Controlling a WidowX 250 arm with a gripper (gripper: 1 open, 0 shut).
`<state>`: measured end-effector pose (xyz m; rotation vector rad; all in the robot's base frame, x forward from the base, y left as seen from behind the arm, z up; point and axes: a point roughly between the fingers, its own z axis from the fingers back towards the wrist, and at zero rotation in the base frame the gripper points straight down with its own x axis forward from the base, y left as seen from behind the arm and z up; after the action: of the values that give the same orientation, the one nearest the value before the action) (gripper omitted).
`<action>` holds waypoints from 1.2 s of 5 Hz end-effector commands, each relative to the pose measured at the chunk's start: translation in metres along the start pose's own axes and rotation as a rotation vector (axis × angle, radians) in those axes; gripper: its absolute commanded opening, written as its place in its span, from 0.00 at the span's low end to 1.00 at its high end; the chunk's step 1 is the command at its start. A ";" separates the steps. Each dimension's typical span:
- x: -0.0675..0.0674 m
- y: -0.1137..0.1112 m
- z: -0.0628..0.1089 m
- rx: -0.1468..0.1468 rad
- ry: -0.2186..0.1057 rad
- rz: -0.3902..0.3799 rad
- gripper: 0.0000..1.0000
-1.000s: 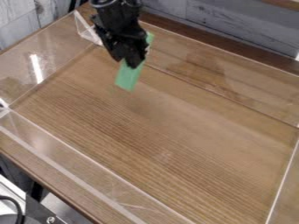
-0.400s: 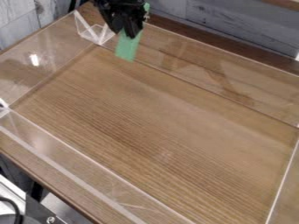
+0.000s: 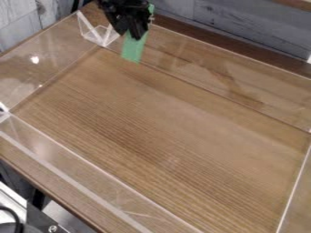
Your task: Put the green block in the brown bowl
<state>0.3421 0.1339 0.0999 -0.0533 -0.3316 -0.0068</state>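
The green block [image 3: 134, 49] hangs upright above the far left part of the wooden table [image 3: 170, 127], its lower end free in the air. My black gripper [image 3: 136, 33] comes down from the top edge of the camera view and is shut on the block's upper end. The arm above it is cut off by the frame. The brown bowl is out of view.
Clear plastic walls [image 3: 36, 68] ring the tabletop on all sides, with a shiny corner [image 3: 95, 32] just left of the gripper. A grey plank wall [image 3: 243, 18] stands behind. A dark frame and cables [image 3: 18, 214] show at the lower left.
The gripper has carried the green block up the picture, toward the far edge of the table. Over the last half second the picture has not visibly changed.
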 end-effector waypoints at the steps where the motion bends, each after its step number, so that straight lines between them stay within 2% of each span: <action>1: 0.018 0.012 0.012 0.031 -0.075 -0.002 0.00; 3: 0.026 0.017 0.001 0.022 -0.091 0.007 0.00; 6: 0.033 0.020 -0.005 0.009 -0.112 0.023 0.00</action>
<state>0.3684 0.1443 0.0835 -0.0800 -0.3820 0.0147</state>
